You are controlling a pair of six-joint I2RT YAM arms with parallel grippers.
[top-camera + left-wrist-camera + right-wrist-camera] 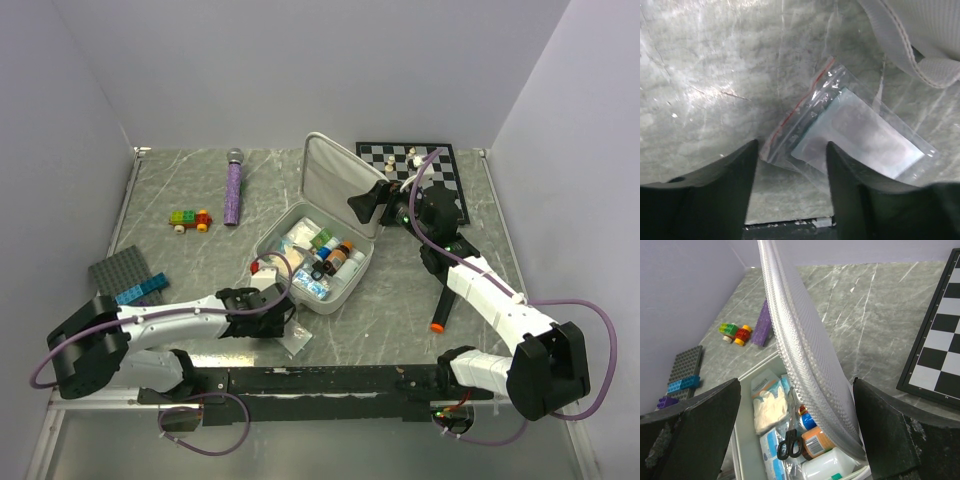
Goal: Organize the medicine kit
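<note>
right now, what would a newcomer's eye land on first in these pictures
The medicine kit in the middle of the table, lid standing up, crammed with bottles and scissors. The open right end effector straddles that lid's edge, while the open left end effector hovers over a clear zip bag on the table beside the kit.

room: bare table left of the medicine kit point(350, 283) | obstacle: upright lid point(335, 180) stands between the parted fingers of the right gripper point(796, 385) | low: flat zip bag point(855, 135) lies under the left gripper point(792, 150), just beside the kit corner | rear: chessboard point(445, 160) near the lid
</note>
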